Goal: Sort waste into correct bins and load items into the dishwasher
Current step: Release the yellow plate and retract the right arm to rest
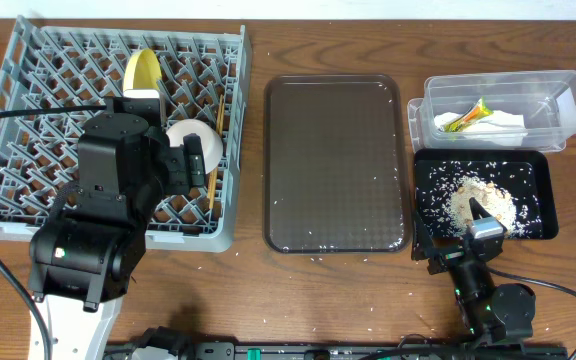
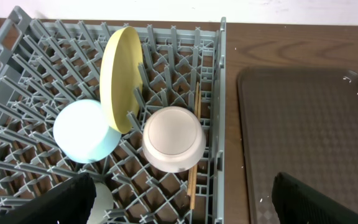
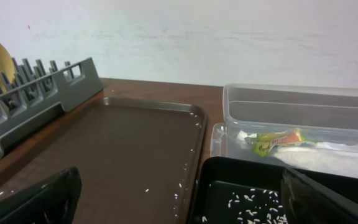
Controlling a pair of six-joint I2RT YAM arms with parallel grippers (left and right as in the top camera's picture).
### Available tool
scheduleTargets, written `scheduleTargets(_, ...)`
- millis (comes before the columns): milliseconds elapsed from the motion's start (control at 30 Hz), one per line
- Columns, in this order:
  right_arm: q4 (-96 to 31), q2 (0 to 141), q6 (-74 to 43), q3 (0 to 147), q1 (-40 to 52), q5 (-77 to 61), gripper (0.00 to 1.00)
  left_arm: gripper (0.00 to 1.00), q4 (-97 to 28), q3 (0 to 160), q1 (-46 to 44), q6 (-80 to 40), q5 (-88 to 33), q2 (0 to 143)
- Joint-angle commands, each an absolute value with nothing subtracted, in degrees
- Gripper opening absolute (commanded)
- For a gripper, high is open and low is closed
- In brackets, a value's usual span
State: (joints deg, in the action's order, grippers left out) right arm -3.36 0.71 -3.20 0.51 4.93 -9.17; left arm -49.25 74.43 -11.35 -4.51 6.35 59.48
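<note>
Left fingers (image 2: 67, 202) spread wide, empty, above dish rack (image 1: 28, 120) left of serving tray (image 1: 335, 165). Right fingers (image 3: 36, 199) fully spread, empty, over black tray (image 1: 538, 180) right of serving tray.

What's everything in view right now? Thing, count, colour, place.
dish rack: 1, grey, table's left
plate: 1, yellow, upright in rack
blue bowl: 1, light blue, in rack beside plate
white bowl: 1, white, in rack right of blue bowl
chopsticks: count unclear, wooden, rack's right side
serving tray: 1, dark brown, centre
tub: 1, clear, far right
wrapper: 1, green-and-orange, in tub
napkin: 1, white, in tub
black tray: 1, black, in front of tub
rice scraps: pile plus loose grains, beige, in black tray
table: 1, brown wood
left pincer: 1, black, open, above rack
right pincer: 1, black, open, at black tray's near edge
</note>
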Motion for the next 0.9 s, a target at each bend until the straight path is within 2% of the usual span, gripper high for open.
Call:
scheduleTargets(0, -3.4, 0.3, -2.7, 0.3, 4.4, -8.8, 0.99, 0.91, -49.3, 74.8, -11.3, -5.0, 6.4, 59.6)
scheduleTargets(667, -3.4, 0.3, -2.7, 0.3, 4.5, -8.8, 0.99, 0.92, -49.3, 74.1, -11.4, -5.0, 7.0, 58.7)
scheduleTargets(700, -3.4, 0.3, -2.7, 0.3, 4.4, -8.8, 0.99, 0.98, -49.0, 73.4, -11.2, -5.0, 8.6, 57.5)
scheduleTargets(867, -3.4, 0.3, -2.7, 0.3, 4.5, -8.8, 0.99, 0.98, -46.1, 67.6, -9.6, -5.9, 11.6, 50.7)
